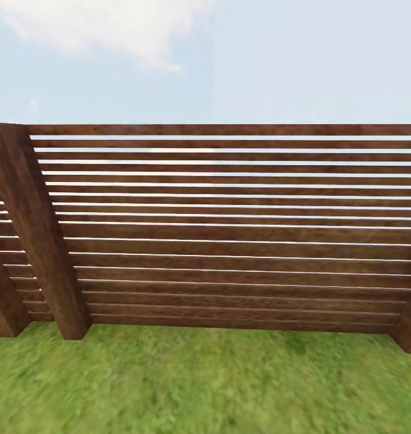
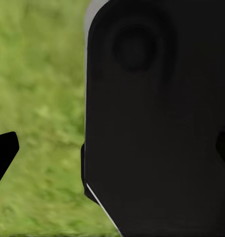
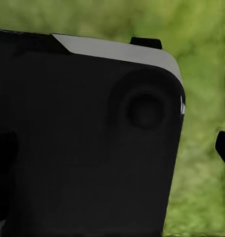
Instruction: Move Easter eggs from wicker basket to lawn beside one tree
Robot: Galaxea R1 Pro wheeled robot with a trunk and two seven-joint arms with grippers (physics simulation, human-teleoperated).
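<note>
In the head view a brown slatted wooden fence (image 1: 229,229) spans the whole width of the frame, its horizontal boards showing thin bright gaps between them; a thick post (image 1: 40,235) leans across the left side of the frame, with a second post foot (image 1: 3,304) at the lower left edge and another (image 1: 410,328) at the lower right edge; above the fence, pale blue sky with a white cloud (image 1: 115,24) in the upper left; along the bottom of the frame lies the lawn (image 1: 205,386), mottled green grass reaching to the base of the fence.

In the left wrist view a large dark rounded body of the robot (image 2: 157,123) covers the right and centre of the frame, with a round recess near its top; blurred grass shows down the left side; one dark fingertip (image 2: 3,150) juts in at the left edge and another dark tip sits at the right edge, so the left gripper stands spread apart and holds nothing.

In the right wrist view a similar dark body with a pale grey edge (image 3: 87,138) covers the left and centre; grass shows along the top and right; a single dark fingertip (image 3: 223,148) pokes in at the right edge; whether the right gripper is spread or closed cannot be told.
</note>
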